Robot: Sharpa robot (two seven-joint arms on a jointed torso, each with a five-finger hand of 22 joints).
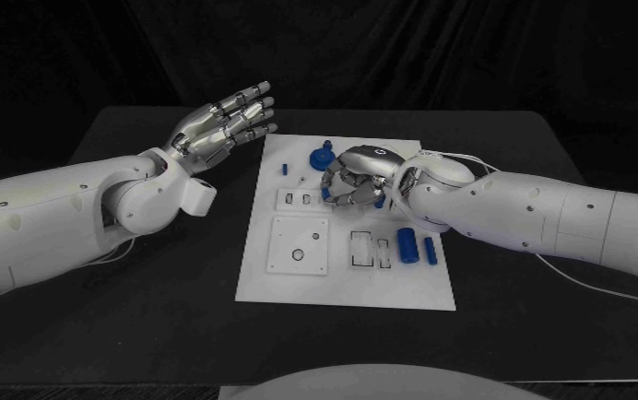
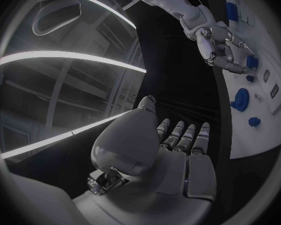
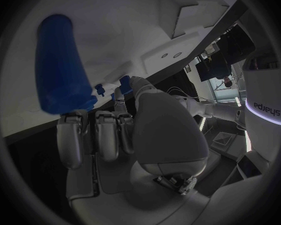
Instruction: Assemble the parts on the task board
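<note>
The right hand [image 1: 357, 182] was curled above the board [image 1: 348, 291], fingers closed around a small blue part [image 2: 252, 61] directly under them, though the grip was hard to tell, while the open left hand [image 1: 223, 127] hovered well apart, off the board.

Three cameras, one table
The head camera looks down from above; both wrist cameras sit close behind their hands, sharing the task board [image 1: 348, 276].

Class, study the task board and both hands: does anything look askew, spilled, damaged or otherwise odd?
Nothing stands out. The task board lies flat on the black table, blue parts rest on it, the right hand is curled over the board, and the left hand is raised open beside it.
</note>
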